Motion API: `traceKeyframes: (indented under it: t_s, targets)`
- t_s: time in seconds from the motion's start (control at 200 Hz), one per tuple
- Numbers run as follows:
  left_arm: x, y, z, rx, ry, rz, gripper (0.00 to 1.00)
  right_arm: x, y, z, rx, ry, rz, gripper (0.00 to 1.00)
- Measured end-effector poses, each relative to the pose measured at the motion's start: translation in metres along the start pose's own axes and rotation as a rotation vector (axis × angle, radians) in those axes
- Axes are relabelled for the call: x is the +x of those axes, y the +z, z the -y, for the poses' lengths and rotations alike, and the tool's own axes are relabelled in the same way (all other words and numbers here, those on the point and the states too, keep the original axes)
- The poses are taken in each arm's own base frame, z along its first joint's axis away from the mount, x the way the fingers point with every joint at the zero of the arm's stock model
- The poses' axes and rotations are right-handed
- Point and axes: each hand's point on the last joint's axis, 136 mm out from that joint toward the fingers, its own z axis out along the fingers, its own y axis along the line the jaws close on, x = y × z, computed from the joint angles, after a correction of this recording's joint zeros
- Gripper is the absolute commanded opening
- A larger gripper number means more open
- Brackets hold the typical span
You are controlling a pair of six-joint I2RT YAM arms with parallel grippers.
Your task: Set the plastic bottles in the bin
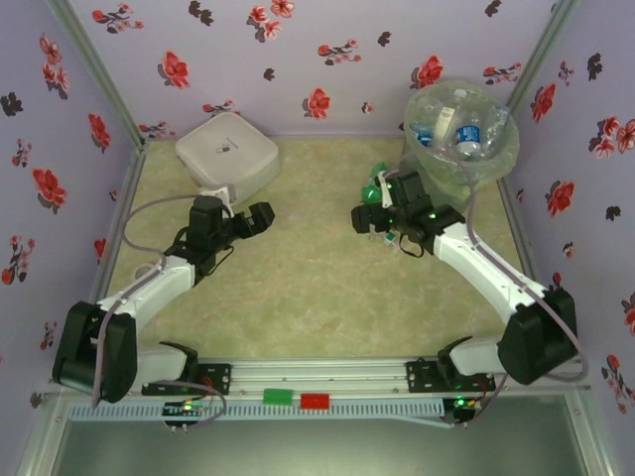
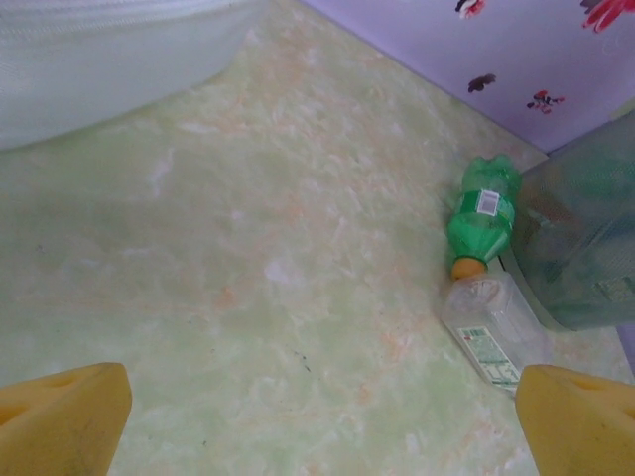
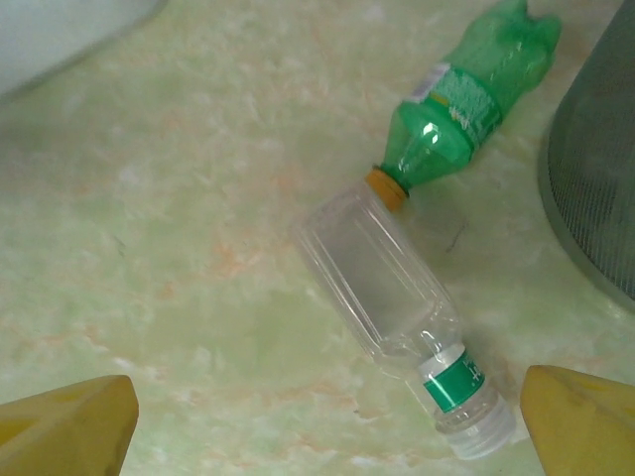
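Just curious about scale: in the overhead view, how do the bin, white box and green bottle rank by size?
1. bin and white box: about alike; the bin's rim is nearer the camera, so unsure.
2. green bottle: far smaller, partly hidden.

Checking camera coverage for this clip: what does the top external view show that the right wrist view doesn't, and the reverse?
Top external, not right wrist: the flowered walls, the left gripper with jaws open, and bottles inside the bin. Right wrist, not top external: the clear bottle's base touching the orange cap of the green bottle. Both: the green bottle, the bin's wall, the table.
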Motion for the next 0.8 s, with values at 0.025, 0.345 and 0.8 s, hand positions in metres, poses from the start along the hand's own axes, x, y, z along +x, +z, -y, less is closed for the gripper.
traceKeyframes:
  t_s: [0.025, 0.345, 0.8]
  targets:
    - [0.001, 0.001, 0.000, 0.003, -0.003, -0.005, 1.00, 0.004, 0.006, 0.001, 0.007, -0.013, -0.022, 1.00]
    - [0.005, 0.004, 0.006, 0.044, -0.018, -0.030, 1.00, 0.017, 0.072, 0.019, 0.117, -0.227, -0.226, 1.00]
    - [0.007, 0.003, 0.006, 0.042, -0.019, -0.038, 1.00, 0.015, 0.121, 0.040, 0.188, -0.394, -0.378, 1.00]
